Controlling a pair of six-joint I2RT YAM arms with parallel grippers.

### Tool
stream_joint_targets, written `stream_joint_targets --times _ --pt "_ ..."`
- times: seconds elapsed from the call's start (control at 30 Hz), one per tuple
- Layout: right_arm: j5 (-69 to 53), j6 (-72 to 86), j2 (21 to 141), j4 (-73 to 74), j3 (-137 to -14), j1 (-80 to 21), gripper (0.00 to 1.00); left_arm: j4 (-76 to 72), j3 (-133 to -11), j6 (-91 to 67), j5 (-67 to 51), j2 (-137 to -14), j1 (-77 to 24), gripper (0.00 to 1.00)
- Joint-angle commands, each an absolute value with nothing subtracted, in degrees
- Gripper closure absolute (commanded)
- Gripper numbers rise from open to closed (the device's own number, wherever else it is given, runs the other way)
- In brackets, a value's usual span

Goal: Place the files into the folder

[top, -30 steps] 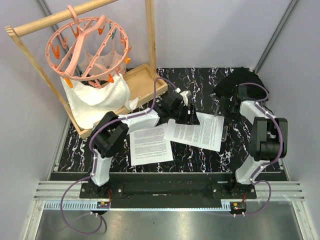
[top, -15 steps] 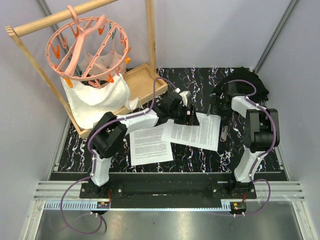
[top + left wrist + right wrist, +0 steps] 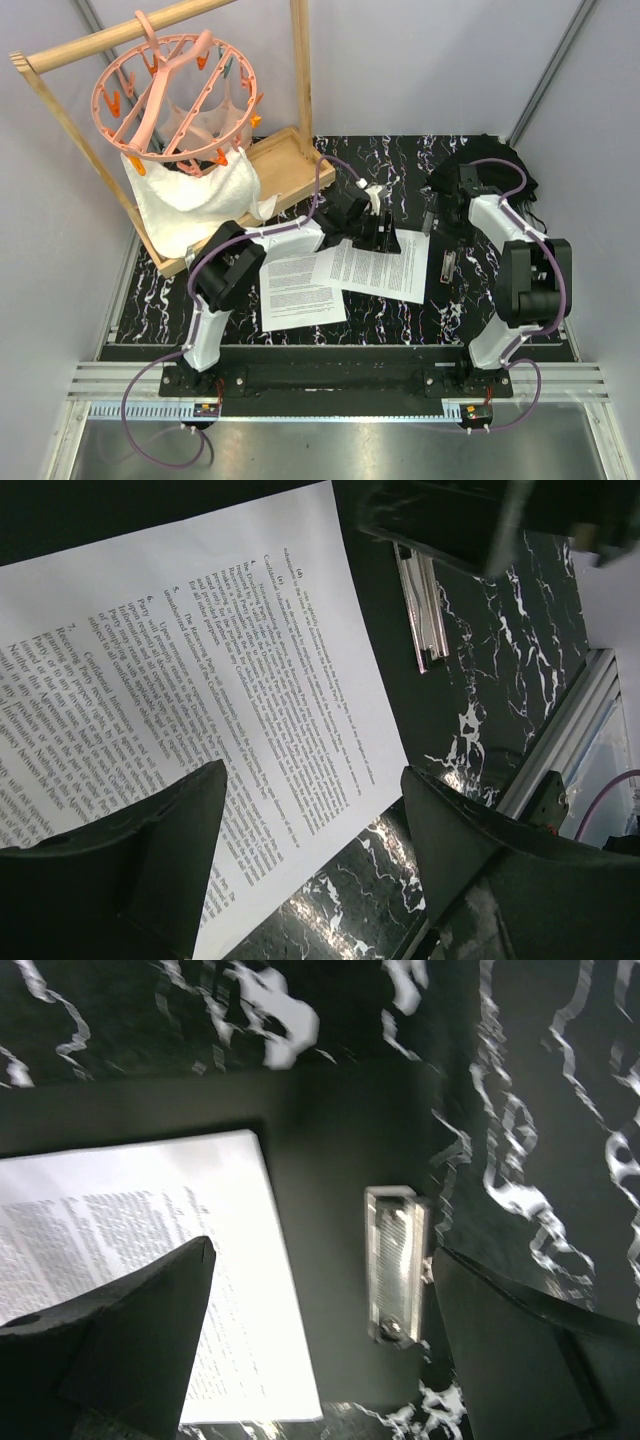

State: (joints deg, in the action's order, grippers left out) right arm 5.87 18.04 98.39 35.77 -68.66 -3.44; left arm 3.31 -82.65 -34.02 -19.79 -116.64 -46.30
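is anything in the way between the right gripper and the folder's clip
Nothing visible does. The right gripper hangs open over the silver clip, and the printed sheet lies beside the clip on the folder, not over it.

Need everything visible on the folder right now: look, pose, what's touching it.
The folder is a flat, matte black board lying on the black marbled table, against which it is hard to make out. A small silver metal clip lies flat near one short edge. A printed white sheet lies across much of the board. The sheet's edge stops short of the clip, leaving a bare black strip between them. Nothing is tucked under the clip.
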Motion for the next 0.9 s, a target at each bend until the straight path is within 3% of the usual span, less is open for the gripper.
stream_joint_targets --times 0.0,0.1,0.27,0.3,0.57,0.7,0.77,0.87 --pt "7.8 18.2 95.3 42.7 -65.9 -1.3 0.0 1.9 -87.4 -33.2 -22.6 -121.1 -47.5 0.27" --pt "7.3 17.2 95.4 42.5 -65.0 -0.4 0.04 2.4 -87.4 -33.7 -21.7 -121.2 -47.5 0.28" --pt "6.5 17.1 97.3 42.4 -64.9 -0.4 0.4 4.1 -87.9 -32.8 -20.0 -120.5 -47.6 0.28" --pt "6.2 17.1 97.9 42.3 -64.6 -0.3 0.44 4.1 -88.3 -33.0 -20.3 -120.8 -47.6 0.28" --pt "5.6 15.6 101.1 41.5 -63.8 -0.4 0.46 5.7 -91.0 -33.3 -21.0 -124.8 -47.9 0.28" --pt "4.4 15.4 102.6 40.9 -63.5 -0.4 0.53 6.4 -91.4 -33.0 -20.6 -125.9 -47.8 0.28" --pt "4.0 15.4 102.7 40.7 -63.5 -0.3 0.68 6.4 -91.6 -33.0 -20.7 -126.0 -47.9 0.28" --pt "2.8 15.3 102.8 40.6 -63.2 -0.4 0.72 6.8 -91.7 -32.7 -20.7 -126.4 -47.8 0.28"
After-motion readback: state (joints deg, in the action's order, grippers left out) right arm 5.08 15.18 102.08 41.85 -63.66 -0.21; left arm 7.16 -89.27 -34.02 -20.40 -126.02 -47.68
